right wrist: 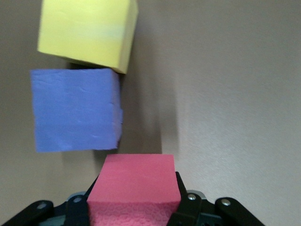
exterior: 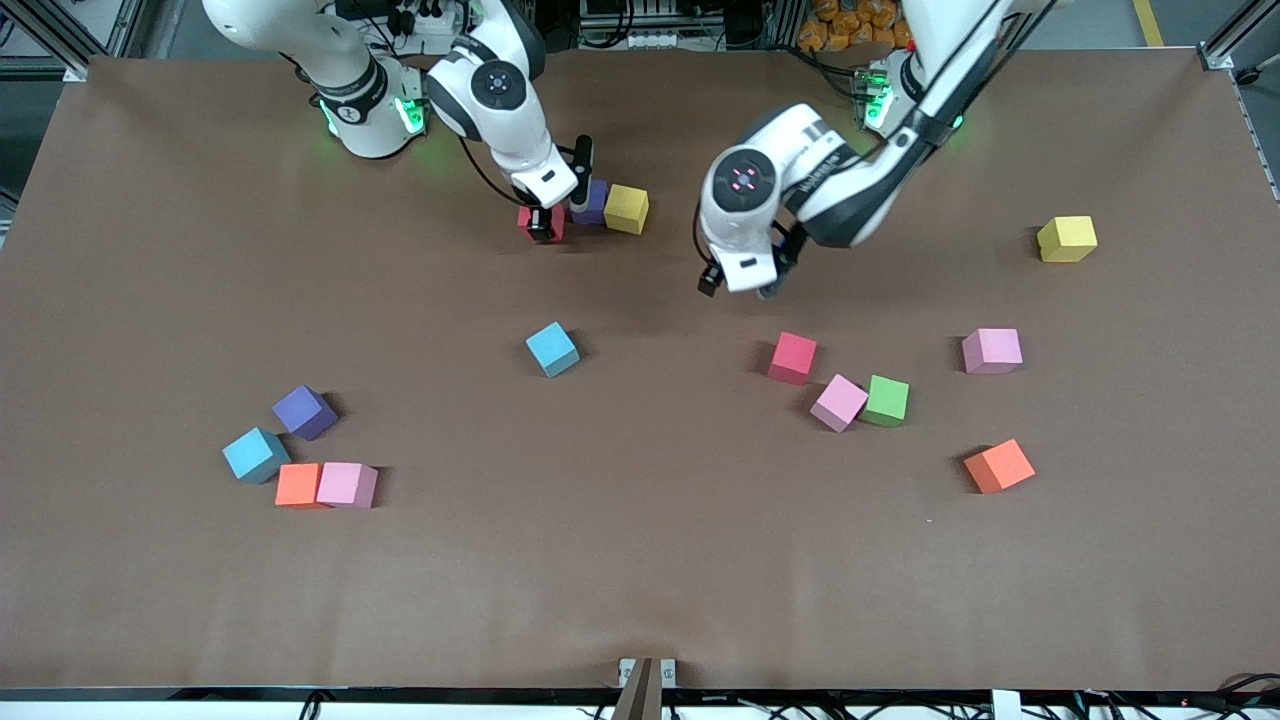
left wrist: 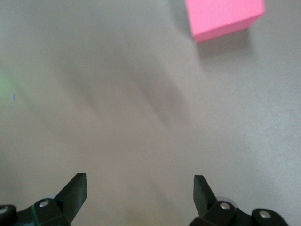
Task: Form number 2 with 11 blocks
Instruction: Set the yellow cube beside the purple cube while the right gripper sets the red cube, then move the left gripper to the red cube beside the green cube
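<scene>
My right gripper (exterior: 541, 224) (right wrist: 134, 203) is shut on a red block (exterior: 526, 221) (right wrist: 134, 181), low over the table near the robots' bases. This block lies close beside a purple block (exterior: 593, 203) (right wrist: 75, 110), and a yellow block (exterior: 627, 209) (right wrist: 84, 30) sits against the purple one; the three make a short row. My left gripper (exterior: 745, 288) (left wrist: 140, 188) hangs open over bare table with nothing between its fingers. Another red block (exterior: 793, 357) (left wrist: 223, 16) lies a little nearer the front camera.
Loose blocks lie scattered: light blue (exterior: 553, 349) mid-table; purple (exterior: 304, 412), light blue (exterior: 256, 455), orange (exterior: 298, 485) and pink (exterior: 347, 484) toward the right arm's end; pink (exterior: 839, 402), green (exterior: 887, 400), pink (exterior: 992, 351), orange (exterior: 999, 466) and yellow (exterior: 1067, 239) toward the left arm's end.
</scene>
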Robot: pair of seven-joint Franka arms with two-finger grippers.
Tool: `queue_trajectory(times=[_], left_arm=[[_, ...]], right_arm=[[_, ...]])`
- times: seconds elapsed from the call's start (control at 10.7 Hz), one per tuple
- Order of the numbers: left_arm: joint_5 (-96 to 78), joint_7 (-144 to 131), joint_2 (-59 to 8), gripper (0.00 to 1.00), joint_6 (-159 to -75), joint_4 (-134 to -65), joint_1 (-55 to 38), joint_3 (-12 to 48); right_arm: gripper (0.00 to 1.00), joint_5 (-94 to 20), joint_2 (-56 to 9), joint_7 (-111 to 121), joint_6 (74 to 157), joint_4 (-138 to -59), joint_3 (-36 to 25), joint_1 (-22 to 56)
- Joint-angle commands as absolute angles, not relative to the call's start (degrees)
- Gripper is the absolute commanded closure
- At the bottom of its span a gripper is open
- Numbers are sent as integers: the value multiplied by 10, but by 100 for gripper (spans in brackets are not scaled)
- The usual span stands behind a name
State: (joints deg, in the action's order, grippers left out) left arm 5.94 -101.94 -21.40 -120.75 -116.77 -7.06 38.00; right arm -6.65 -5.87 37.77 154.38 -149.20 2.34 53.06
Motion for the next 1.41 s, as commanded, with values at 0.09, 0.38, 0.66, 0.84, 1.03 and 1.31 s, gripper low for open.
queue_trajectory(times=[0.09,0.38,0.66,0.84,1.03,1.31], left_arm=[[62,-879,-211,0,-1188,-1163,-62,355],[64,-782,-229,0,-1188,-1159,-62,338],[62,-734,-243,0,-1188,-1131,-62,298],[64,-732,-254,0,-1188,-1119,-62,292],[61,-750,-266,0,-1188,-1096,-62,275],[63,-778,-282,0,-1188,-1065,-62,267]], right_arm=[[96,-76,-62,352,1548,-1500,13,572],[96,-76,-74,328,1550,-1500,3,598],[96,-76,-91,296,1571,-1500,-4,625],[96,-76,-113,275,1600,-1500,-4,637],[96,-76,-114,275,1603,-1500,-4,638],[13,-76,-114,256,1601,-1499,-4,641]])
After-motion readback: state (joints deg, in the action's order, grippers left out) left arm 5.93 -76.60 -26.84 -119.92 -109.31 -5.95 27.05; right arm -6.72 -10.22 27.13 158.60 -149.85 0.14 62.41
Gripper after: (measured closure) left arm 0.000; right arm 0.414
